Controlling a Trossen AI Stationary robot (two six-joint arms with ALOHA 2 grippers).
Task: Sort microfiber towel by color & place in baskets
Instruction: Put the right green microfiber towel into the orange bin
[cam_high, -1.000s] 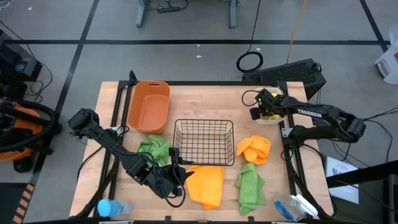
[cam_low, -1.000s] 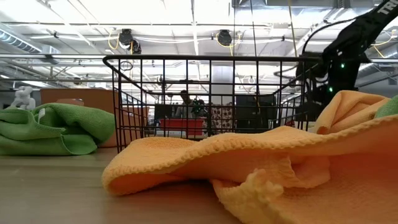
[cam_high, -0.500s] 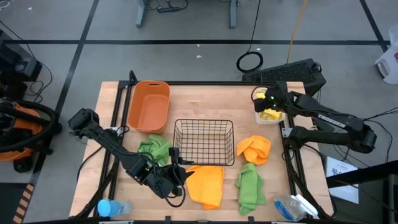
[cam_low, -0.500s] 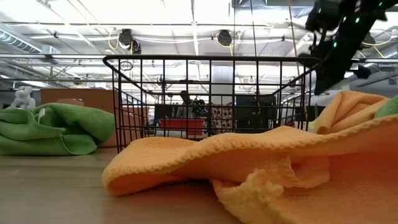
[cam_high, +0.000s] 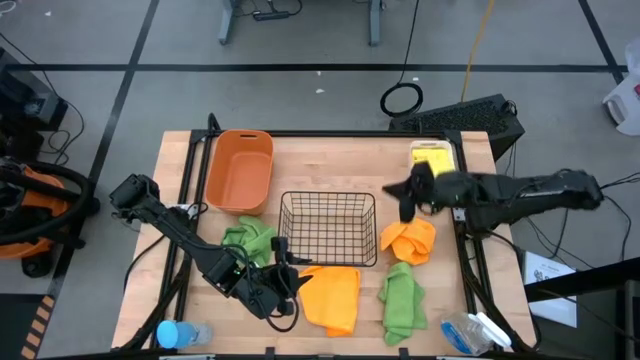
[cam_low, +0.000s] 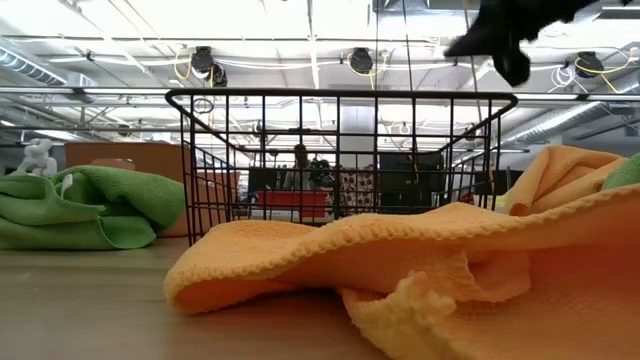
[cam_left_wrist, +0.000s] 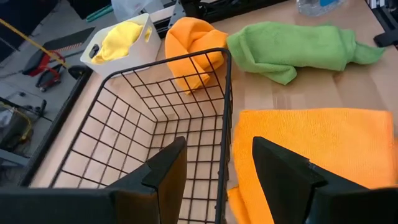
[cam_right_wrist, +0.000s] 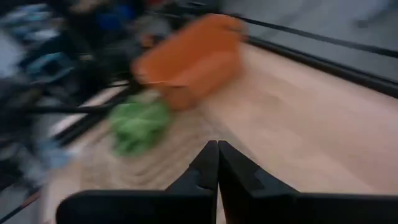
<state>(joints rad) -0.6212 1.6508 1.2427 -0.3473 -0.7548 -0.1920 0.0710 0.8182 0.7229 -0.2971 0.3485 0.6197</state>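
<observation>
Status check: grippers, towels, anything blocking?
Right gripper shut, empty, above the wire basket's right edge. Left gripper open by the orange towel. Yellow towel in white bin. Nothing blocking.

Even overhead light, soft shadows; heavy motion blur across the right wrist view.

A workshop room with a grey floor (cam_high: 300, 110) around a light wooden surface (cam_high: 330, 165).

The floor is marked with dark lines, one running just beyond the far edge of the surface. A coiled black cable (cam_high: 402, 99) lies on the floor near the surface's far right corner, with a yellow cord (cam_high: 478, 45) stretching away past it. Metal desk legs (cam_high: 228, 20) stand farther off. Seen level across the surface, the ceiling (cam_low: 250, 25) is bright, with beams, hanging cables and black round fixtures (cam_low: 203, 60).
</observation>
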